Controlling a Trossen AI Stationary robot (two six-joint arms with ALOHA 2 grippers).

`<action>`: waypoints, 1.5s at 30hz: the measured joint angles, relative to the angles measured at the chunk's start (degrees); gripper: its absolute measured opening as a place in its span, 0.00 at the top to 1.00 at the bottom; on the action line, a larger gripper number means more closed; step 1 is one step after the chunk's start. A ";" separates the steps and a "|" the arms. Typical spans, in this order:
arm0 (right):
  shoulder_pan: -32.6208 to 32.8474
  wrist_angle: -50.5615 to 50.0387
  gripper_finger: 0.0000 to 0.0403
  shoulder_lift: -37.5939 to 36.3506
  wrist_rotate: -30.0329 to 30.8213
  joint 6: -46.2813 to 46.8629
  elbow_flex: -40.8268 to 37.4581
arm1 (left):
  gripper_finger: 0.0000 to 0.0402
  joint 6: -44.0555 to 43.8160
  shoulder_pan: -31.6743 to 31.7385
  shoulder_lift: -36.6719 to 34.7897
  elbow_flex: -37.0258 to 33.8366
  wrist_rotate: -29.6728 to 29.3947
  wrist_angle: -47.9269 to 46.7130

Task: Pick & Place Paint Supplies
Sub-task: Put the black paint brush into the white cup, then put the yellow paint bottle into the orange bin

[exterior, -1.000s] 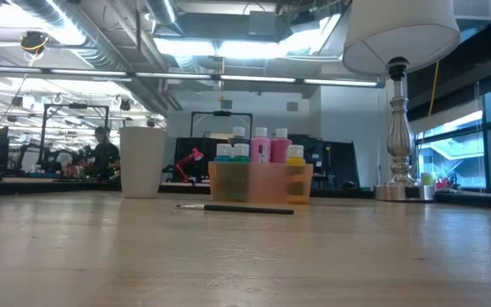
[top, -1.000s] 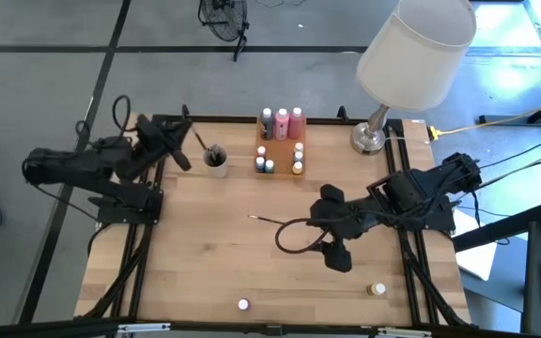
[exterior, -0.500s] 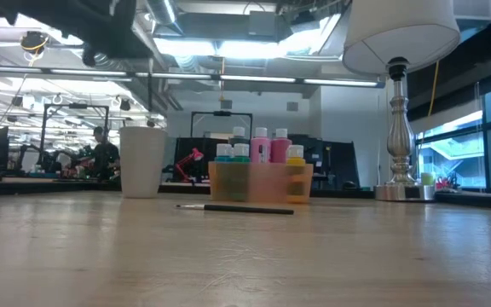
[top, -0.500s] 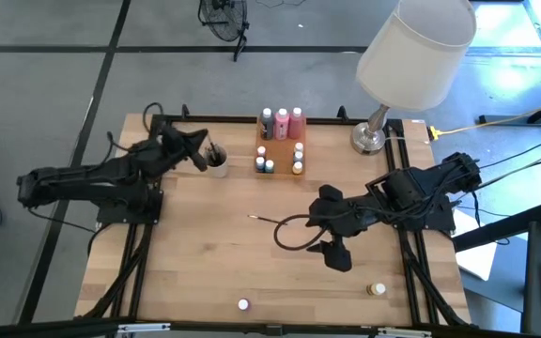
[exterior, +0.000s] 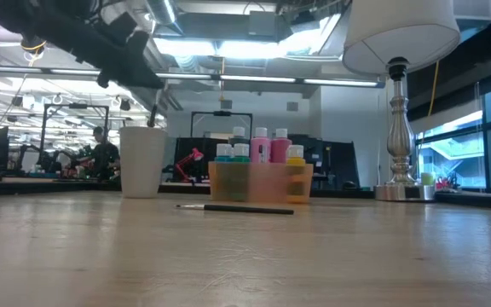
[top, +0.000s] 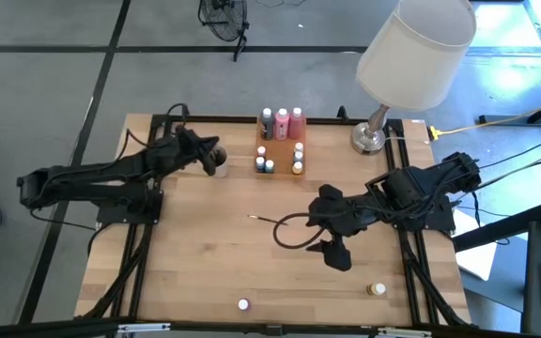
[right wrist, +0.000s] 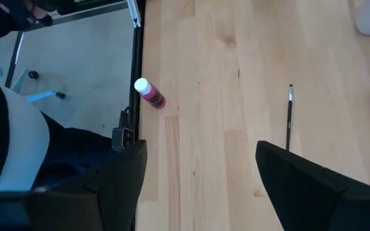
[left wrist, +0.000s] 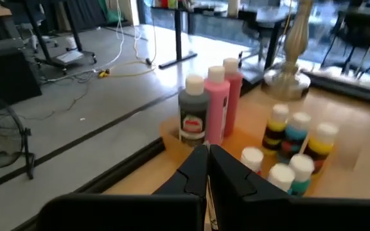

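Fingers pressed together, our left gripper (top: 216, 150) hovers over the white cup (top: 217, 165); our right gripper (top: 338, 255) gapes wide near the paintbrush (top: 269, 220) lying mid-table, bottles (top: 282, 122) in the orange tray (top: 262, 150).

Both arms are matte black, built of chunky jointed segments. The right arm (top: 411, 197) trails a looping black cable (top: 289, 235); the left arm (top: 92, 176) carries thinner black wires.

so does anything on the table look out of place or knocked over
Yes. A thin dark paintbrush lies loose mid-table, and a small pink pot and a yellow pot sit near the front edge, far from the translucent orange tray.
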 joint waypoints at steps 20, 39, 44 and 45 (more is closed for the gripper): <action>-1.36 0.02 0.27 -0.63 -2.19 0.17 -0.04 | 0.95 -1.15 5.33 2.03 -7.80 11.82 9.63; -1.32 0.04 0.27 -0.63 -2.14 -0.02 -0.04 | 0.84 -1.97 5.21 -0.67 -7.81 19.23 27.25; -1.08 -0.15 0.27 -0.63 -3.54 1.90 -0.04 | 0.84 -9.33 4.50 -3.98 -7.74 22.34 35.13; -1.08 -0.67 0.27 -0.63 -4.59 3.04 -0.04 | 0.84 -11.32 4.25 -4.70 -7.74 23.37 35.33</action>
